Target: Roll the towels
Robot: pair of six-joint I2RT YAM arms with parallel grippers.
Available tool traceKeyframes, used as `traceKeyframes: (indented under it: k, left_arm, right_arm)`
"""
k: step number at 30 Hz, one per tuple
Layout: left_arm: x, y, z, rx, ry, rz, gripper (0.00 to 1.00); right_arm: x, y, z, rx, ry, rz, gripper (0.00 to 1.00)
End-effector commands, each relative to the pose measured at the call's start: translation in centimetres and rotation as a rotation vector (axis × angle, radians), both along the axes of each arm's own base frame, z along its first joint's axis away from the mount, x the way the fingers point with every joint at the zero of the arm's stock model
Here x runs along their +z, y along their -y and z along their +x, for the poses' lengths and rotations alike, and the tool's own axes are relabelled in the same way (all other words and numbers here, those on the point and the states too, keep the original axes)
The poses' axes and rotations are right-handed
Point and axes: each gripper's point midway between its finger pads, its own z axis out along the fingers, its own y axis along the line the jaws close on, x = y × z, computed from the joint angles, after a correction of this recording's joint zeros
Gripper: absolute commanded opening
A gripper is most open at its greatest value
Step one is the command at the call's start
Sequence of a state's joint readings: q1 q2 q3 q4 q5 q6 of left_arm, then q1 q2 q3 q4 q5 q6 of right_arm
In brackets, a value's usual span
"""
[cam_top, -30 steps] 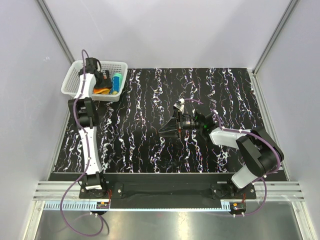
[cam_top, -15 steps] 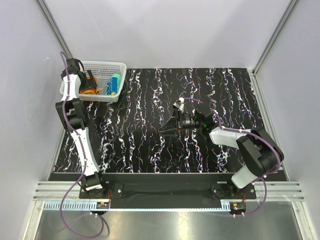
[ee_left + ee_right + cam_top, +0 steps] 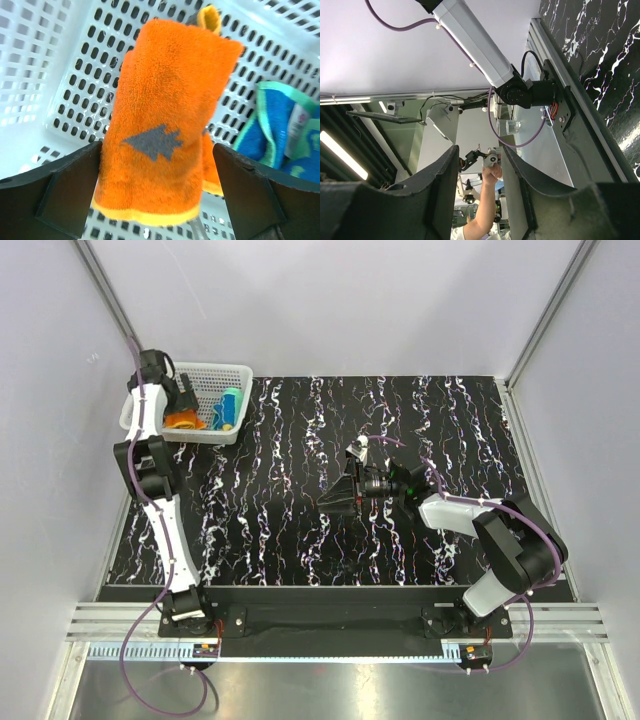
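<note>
Both towels lie in the white mesh basket [image 3: 216,368] at the table's far left corner. The orange towel [image 3: 165,115], folded or rolled with a grey mark and a yellow hem, rests on the basket floor [image 3: 60,75]. A teal-blue towel [image 3: 272,125] lies beside it on the right. In the top view the orange towel [image 3: 183,421] sits left of the teal one [image 3: 230,408]. My left gripper [image 3: 157,150] hangs open above the orange towel, its fingers to either side. My right gripper [image 3: 325,504] is held raised at mid-table, jaws apart [image 3: 479,150], holding nothing.
The basket stands against the left wall, with the left arm [image 3: 160,500] stretched along the table's left edge. The right arm [image 3: 470,515] lies across the right half of the black marbled table [image 3: 300,440]. Walls close in the back and both sides.
The left gripper has drawn back from the basket's middle toward its left end, still open. The orange towel now lies uncovered in the basket. The right arm has not moved.
</note>
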State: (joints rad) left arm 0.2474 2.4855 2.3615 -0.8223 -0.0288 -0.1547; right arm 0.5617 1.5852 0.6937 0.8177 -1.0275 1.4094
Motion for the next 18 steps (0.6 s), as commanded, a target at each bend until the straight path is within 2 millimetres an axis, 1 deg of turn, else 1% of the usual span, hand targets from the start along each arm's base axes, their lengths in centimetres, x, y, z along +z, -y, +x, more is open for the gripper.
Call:
traceKeyframes:
  k: [1,5,6,8,9,11,13,14,15,16,17,18]
  left_arm:
    - [7.1,-1.2,-0.1,0.037,0.104,0.115,0.99]
    - [9.3,-2.1,-0.6,0.069,0.129,0.16,0.99]
    - [10.4,-2.3,-0.8,0.081,0.145,0.174,0.99]
    - [11.5,-2.8,-1.2,0.107,0.153,0.204,0.99]
    - [12.4,-3.0,-1.3,0.114,0.168,0.214,0.99]
    - [13.3,-3.1,-1.7,0.127,0.181,0.217,0.99]
    - [14.8,-2.7,-2.4,0.133,0.202,0.21,0.99]
    - [15.2,-2.2,-2.6,0.128,0.206,0.207,0.99]
    - [16.2,-1.6,-3.5,0.127,0.215,0.206,0.99]
    - [17.1,-1.2,-3.7,0.123,0.236,0.21,0.99]
    - [17.8,-0.2,-4.0,0.106,0.251,0.217,0.99]
    - [19.0,0.5,-5.4,0.102,0.268,0.222,0.99]
  right_arm:
    - [1.9,0.2,-0.1,0.017,0.066,0.035,0.47]
    - [2.0,0.3,-0.4,0.023,0.068,0.034,0.47]
    - [2.1,0.3,-0.4,0.023,0.07,0.034,0.47]
    - [2.2,0.3,-0.4,0.022,0.074,0.034,0.47]
    - [2.5,0.4,-0.5,0.023,0.078,0.037,0.47]
    - [2.5,0.4,-0.6,0.024,0.08,0.029,0.47]
    - [3.0,0.4,-0.6,0.02,0.099,0.022,0.48]
    - [2.3,0.5,-0.5,0.019,0.093,-0.013,0.48]
    - [2.6,0.6,-0.6,0.016,0.113,-0.025,0.5]
    - [3.3,0.4,0.1,-0.007,0.147,-0.039,0.51]
    - [1.8,0.7,0.0,-0.006,0.144,-0.118,0.53]
    - [2.2,0.8,0.1,-0.017,0.176,-0.144,0.6]
